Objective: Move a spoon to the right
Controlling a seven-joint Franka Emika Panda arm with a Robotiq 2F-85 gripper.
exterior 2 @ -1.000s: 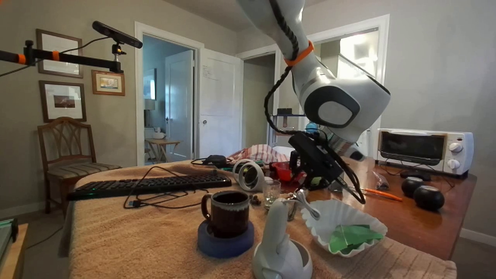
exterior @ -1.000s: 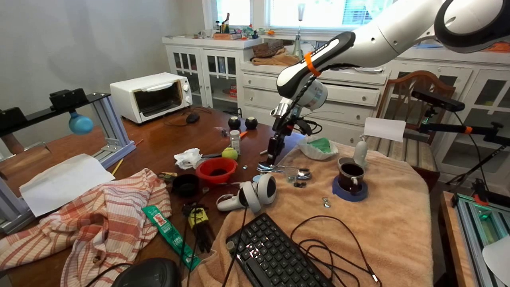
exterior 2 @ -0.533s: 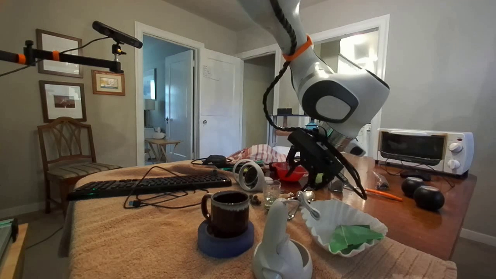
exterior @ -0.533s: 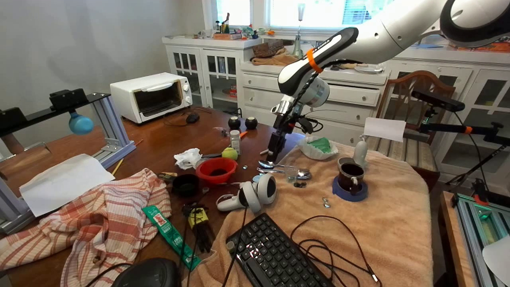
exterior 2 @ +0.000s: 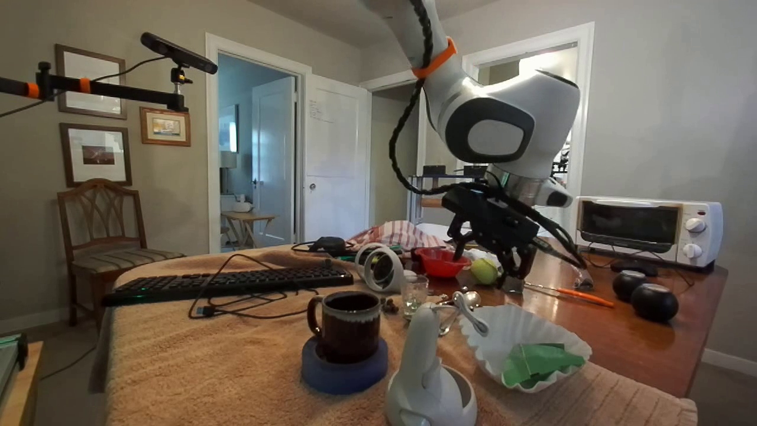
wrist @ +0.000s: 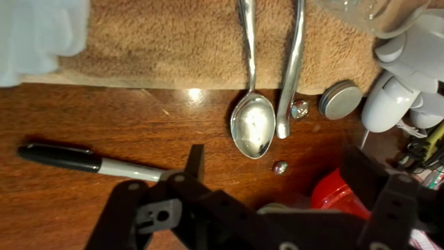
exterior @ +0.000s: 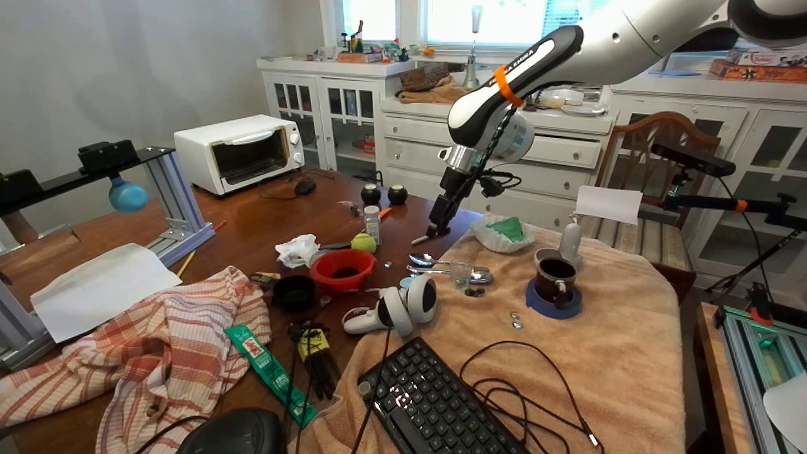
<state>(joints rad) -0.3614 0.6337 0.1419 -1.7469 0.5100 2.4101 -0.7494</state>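
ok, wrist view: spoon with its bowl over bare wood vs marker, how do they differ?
Finish: the spoon is shiny silver; the marker has a black cap and pale barrel.
Shape: the spoon widens into an oval bowl; the marker is straight.
Place: the spoon crosses the edge of the towel, handle over it; the marker's visible length lies off the towel.
Shared: both are at least partly over the wood tabletop.

Spoon (wrist: 253, 114): shiny silver metal, slim hdl, lying w/ bowl on bare table (wrist: 104, 114) & hdl over towel (wrist: 166, 45); in an exterior view, bowl at left, hdl running right.
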